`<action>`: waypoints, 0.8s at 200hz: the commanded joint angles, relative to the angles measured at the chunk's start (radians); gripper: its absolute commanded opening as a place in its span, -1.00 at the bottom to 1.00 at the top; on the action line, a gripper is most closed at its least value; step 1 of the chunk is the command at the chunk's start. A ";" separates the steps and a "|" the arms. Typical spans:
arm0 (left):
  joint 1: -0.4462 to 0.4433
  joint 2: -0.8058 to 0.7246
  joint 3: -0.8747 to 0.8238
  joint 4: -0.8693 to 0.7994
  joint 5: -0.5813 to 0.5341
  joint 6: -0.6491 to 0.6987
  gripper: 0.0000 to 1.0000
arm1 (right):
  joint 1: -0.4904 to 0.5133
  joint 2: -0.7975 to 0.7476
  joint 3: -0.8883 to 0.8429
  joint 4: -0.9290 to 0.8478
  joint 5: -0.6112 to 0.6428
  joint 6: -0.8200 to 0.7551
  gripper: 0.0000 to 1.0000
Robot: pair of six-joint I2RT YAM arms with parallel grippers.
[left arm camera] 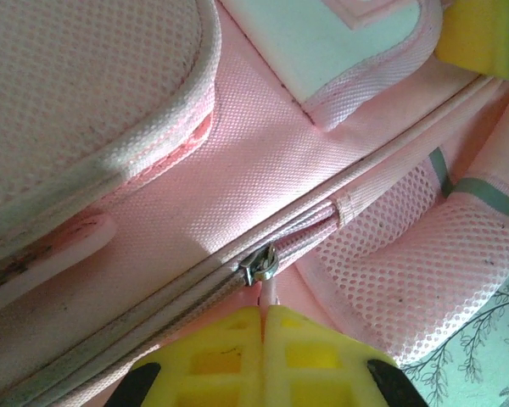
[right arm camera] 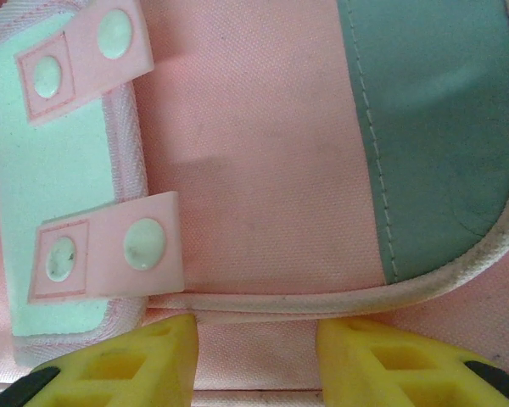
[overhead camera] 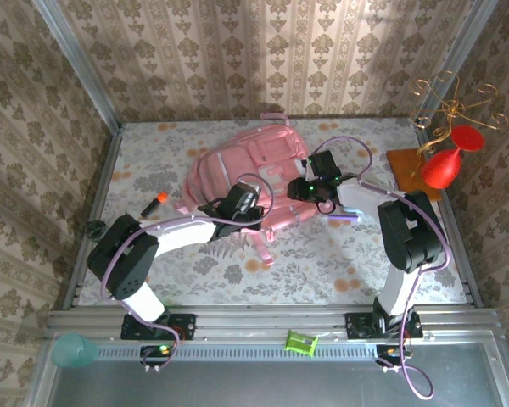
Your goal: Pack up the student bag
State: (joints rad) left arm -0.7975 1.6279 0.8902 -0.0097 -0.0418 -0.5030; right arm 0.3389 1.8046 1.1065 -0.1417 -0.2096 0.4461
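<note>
One gripper [left arm camera: 263, 315] pinches the student bag [left arm camera: 263, 161] zip pull [left arm camera: 271, 292].

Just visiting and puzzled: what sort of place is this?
Probably a staged robot test booth: wallpapered walls in a metal frame, a floral tabletop, left arm and right arm bolted on.

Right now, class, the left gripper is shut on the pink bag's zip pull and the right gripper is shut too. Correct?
No: the right gripper is open, jaws apart over the student bag, as the right wrist view shows. The left gripper is shut on the zip pull.
</note>
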 commanded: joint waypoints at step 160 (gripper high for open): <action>-0.042 0.179 0.081 -0.163 -0.195 0.026 -0.62 | -0.028 0.053 -0.036 -0.108 0.082 -0.009 -0.13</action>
State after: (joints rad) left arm -0.8433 1.7580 0.9741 -0.0750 -0.1436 -0.4549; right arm 0.3382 1.8065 1.1065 -0.1417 -0.2127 0.4454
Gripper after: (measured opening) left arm 0.172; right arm 0.435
